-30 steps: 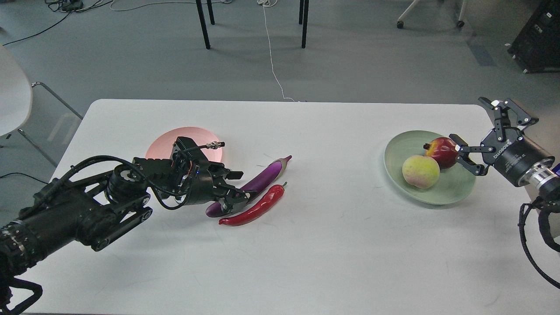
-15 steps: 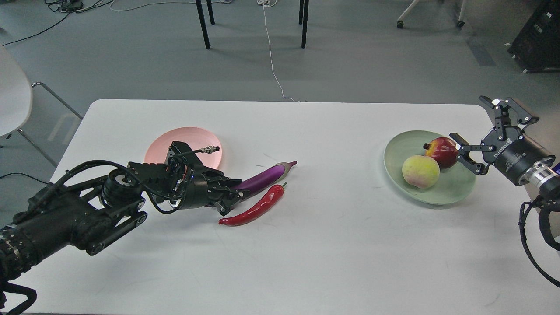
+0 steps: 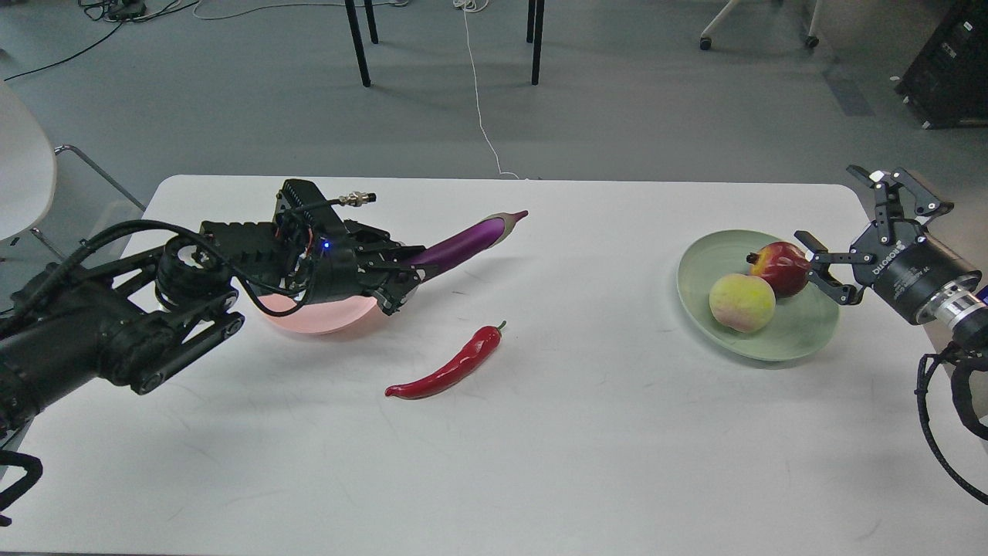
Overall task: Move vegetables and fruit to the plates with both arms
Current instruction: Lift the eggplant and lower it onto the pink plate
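My left gripper (image 3: pixel 403 272) is shut on the thick end of the purple eggplant (image 3: pixel 471 239) and holds it in the air, stem end pointing up and right. The pink plate (image 3: pixel 324 316) lies below, mostly hidden by my left arm. The red chili pepper (image 3: pixel 449 366) lies on the table in front of them. The green plate (image 3: pixel 803 328) at the right holds the dark-red pomegranate (image 3: pixel 779 268) and the yellow-green peach (image 3: pixel 742 302). My right gripper (image 3: pixel 853 232) is open and empty, just right of the pomegranate.
The white table (image 3: pixel 540 448) ends at a far edge behind the plates. A white chair (image 3: pixel 23 177) stands beyond the left edge. Chair legs and cables lie on the grey floor behind. A black case (image 3: pixel 949 69) stands at the far right.
My left gripper has closed on the eggplant and lifted it up and back, to the right of the pink plate. The chili stays on the table. The right gripper has stayed beside the pomegranate.
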